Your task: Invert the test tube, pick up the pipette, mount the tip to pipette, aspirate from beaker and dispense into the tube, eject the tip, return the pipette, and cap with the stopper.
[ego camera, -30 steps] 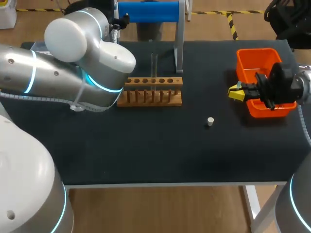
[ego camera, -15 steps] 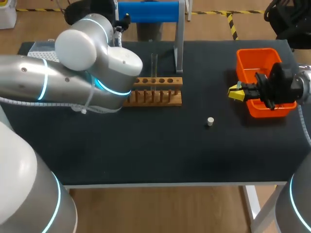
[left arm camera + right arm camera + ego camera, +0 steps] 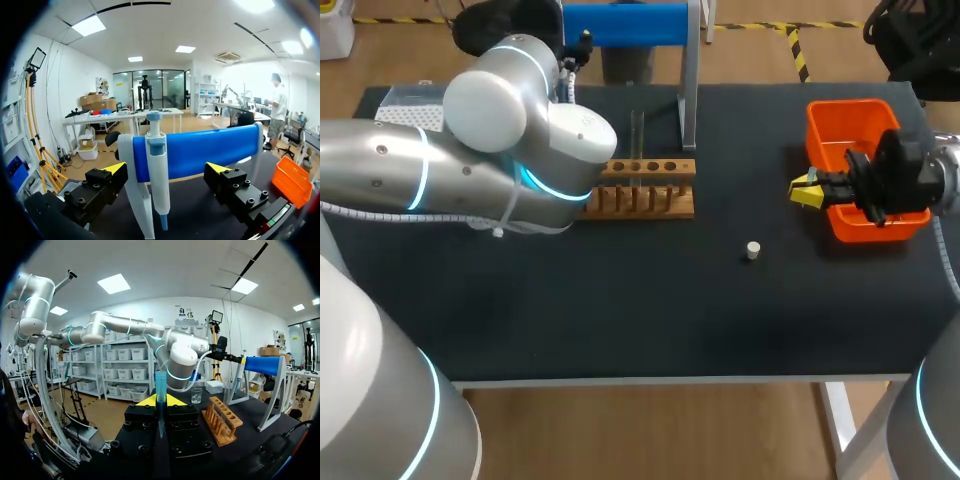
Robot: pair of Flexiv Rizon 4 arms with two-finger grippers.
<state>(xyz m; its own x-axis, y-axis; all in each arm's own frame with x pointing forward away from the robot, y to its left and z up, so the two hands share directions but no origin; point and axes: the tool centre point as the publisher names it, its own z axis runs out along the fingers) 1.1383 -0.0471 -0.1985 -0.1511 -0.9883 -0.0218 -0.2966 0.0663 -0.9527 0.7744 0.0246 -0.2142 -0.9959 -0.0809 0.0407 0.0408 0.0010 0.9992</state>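
Left tool nearer pipette (jaws spread), right tool clamping tip

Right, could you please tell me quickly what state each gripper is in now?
Left gripper: open, holding nothing.
Right gripper: closed on a pipette tip.

Room to pass lies between the wooden rack and the orange bin, with only a small stopper there.
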